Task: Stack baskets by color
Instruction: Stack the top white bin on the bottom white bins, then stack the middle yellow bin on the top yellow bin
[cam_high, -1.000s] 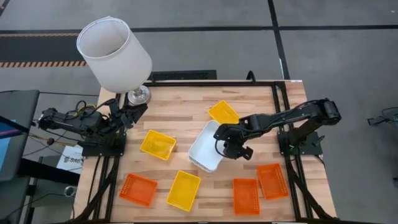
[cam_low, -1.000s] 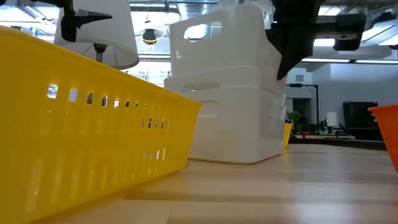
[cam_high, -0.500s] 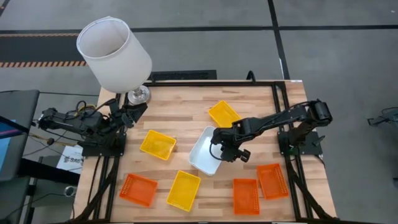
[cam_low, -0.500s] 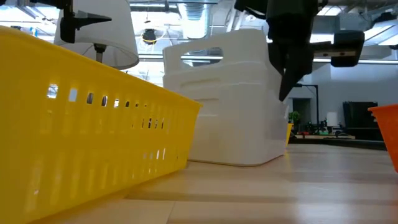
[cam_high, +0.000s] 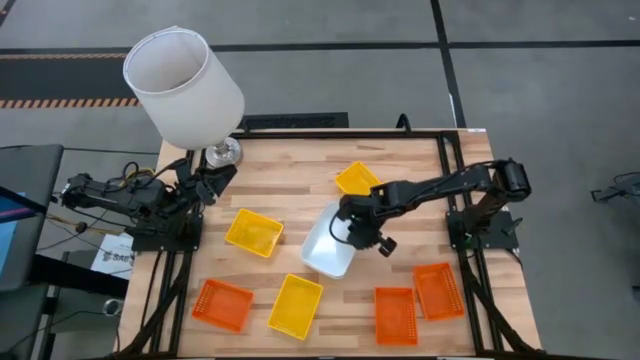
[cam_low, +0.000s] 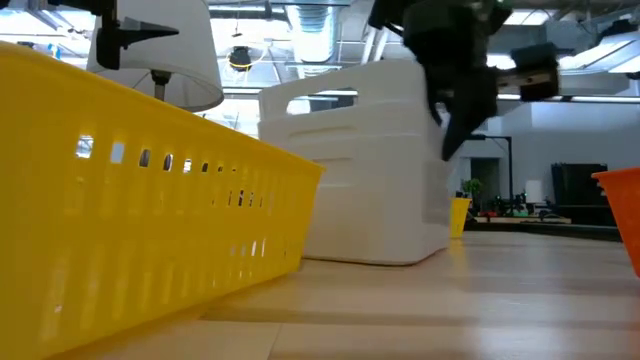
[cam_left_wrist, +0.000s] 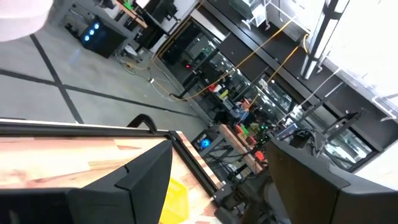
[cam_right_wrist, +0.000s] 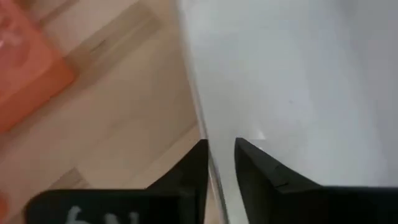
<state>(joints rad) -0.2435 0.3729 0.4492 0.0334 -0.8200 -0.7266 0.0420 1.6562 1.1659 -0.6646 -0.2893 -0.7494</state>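
Observation:
A stack of white baskets (cam_high: 326, 246) (cam_low: 360, 170) stands on its base mid-table. My right gripper (cam_high: 350, 226) (cam_right_wrist: 221, 163) slants down over the stack's right side, slightly open, with one finger inside the top basket's rim (cam_right_wrist: 210, 149) and one outside. Three yellow baskets (cam_high: 358, 180) (cam_high: 254, 231) (cam_high: 296, 305) and three orange ones (cam_high: 222, 304) (cam_high: 395, 315) (cam_high: 438, 290) lie singly on the table. My left gripper (cam_high: 215, 180) (cam_left_wrist: 217, 155) waits open at the far left, by the lamp's foot. My right gripper's fingers stand astride the top white basket's rim (cam_right_wrist: 211, 163) from above. The outer finger (cam_right_wrist: 189, 177) lies close against the wall, and I cannot tell whether it touches. A gap shows between the rim and the inner finger (cam_right_wrist: 261, 174). The basket rests in the stack.
A large white lampshade (cam_high: 183, 88) on a metal foot (cam_high: 224, 152) stands at the far left corner. In the low view a yellow basket (cam_low: 150, 200) fills the near left. Bare wood shows between the far yellow basket and the lamp.
My right gripper has gone down and toward the table's left edge with the top white basket. That basket was tilted and raised. It has sunk into the white ones under it, so the stack stands lower.

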